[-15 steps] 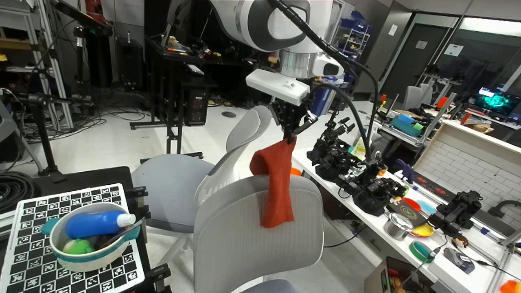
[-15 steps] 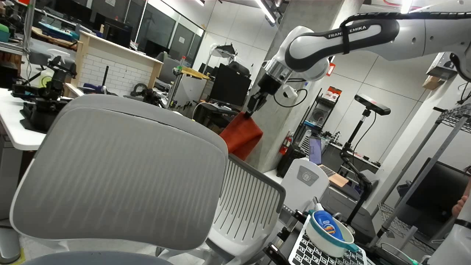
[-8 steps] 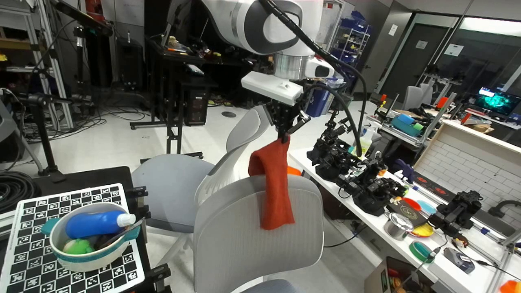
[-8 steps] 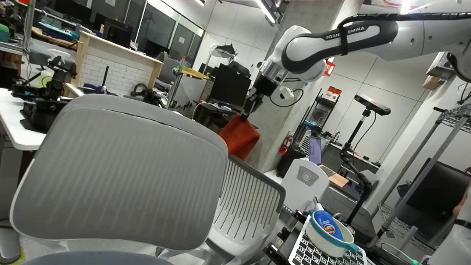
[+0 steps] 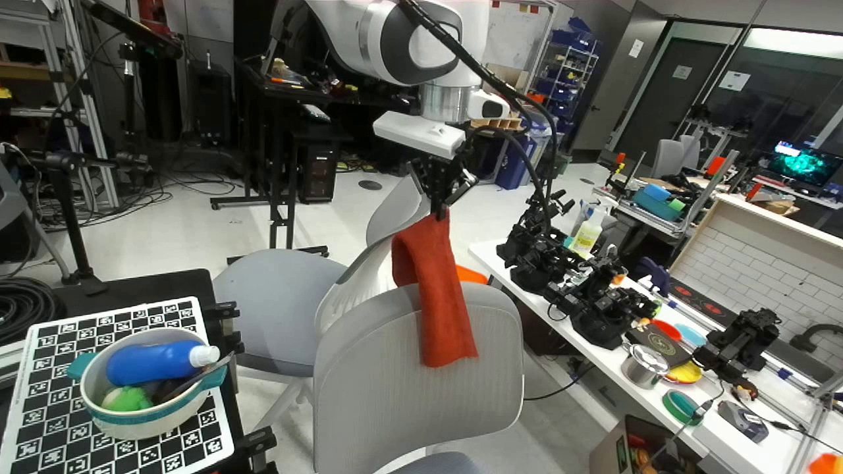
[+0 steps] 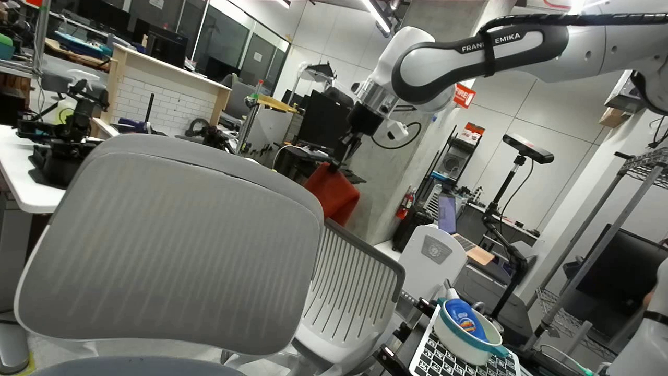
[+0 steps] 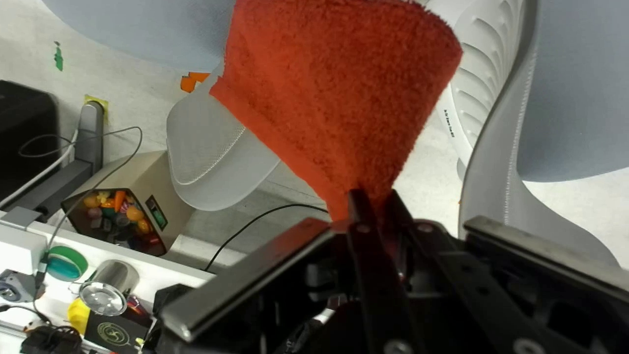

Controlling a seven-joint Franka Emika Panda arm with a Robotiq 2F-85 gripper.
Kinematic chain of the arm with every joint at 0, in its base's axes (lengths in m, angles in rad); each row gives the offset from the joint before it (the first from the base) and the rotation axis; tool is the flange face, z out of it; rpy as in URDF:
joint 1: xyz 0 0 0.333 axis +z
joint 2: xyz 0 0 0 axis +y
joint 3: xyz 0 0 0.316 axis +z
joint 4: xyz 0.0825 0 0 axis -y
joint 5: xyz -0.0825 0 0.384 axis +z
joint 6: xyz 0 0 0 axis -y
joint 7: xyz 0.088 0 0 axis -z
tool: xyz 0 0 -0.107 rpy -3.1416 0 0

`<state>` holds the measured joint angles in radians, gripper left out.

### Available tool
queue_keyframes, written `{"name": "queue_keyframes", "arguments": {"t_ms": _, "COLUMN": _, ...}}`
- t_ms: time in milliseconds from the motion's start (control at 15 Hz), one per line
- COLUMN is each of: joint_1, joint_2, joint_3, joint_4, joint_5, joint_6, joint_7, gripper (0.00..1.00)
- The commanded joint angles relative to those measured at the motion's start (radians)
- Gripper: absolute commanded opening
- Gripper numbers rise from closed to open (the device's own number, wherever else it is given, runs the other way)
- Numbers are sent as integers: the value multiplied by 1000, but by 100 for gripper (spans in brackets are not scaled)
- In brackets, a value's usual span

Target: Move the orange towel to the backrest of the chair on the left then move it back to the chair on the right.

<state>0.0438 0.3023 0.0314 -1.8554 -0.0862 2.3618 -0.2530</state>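
Orange towel (image 5: 450, 309) is pinched in the gripper (image 7: 376, 197), so I'd open the jaws now and let it go at the backrest (image 5: 372, 388).

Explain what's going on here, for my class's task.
The gripper of a robot arm pinches the top of an orange towel. In an exterior view, the towel hangs in front of a gray chair's backrest; whether it rests there is unclear. A second gray chair stands close by. The towel is not yet released.

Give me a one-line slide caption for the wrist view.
Pincer shut on one end of an orange towel, with gray chair backrests and an open bin in view.
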Motion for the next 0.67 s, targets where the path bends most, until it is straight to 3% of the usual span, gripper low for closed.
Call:
{"name": "queue_keyframes", "arguments": {"t_ms": 0, "joint_1": 8, "joint_2": 2, "joint_3": 7, "joint_4": 13, "joint_5": -28, "joint_6": 9, "joint_7": 32, "gripper": 36}}
{"name": "queue_keyframes", "arguments": {"t_ms": 67, "joint_1": 7, "joint_2": 0, "joint_3": 6, "joint_4": 15, "joint_5": -26, "joint_6": 6, "joint_7": 31, "gripper": 36}}
{"name": "queue_keyframes", "arguments": {"t_ms": 400, "joint_1": -24, "joint_2": -35, "joint_3": 9, "joint_4": 23, "joint_5": 11, "joint_6": -14, "joint_7": -20, "gripper": 71}}
{"name": "queue_keyframes", "arguments": {"t_ms": 600, "joint_1": -62, "joint_2": -90, "joint_3": 23, "joint_4": -26, "joint_5": 66, "joint_6": -2, "joint_7": -117, "gripper": 92}}
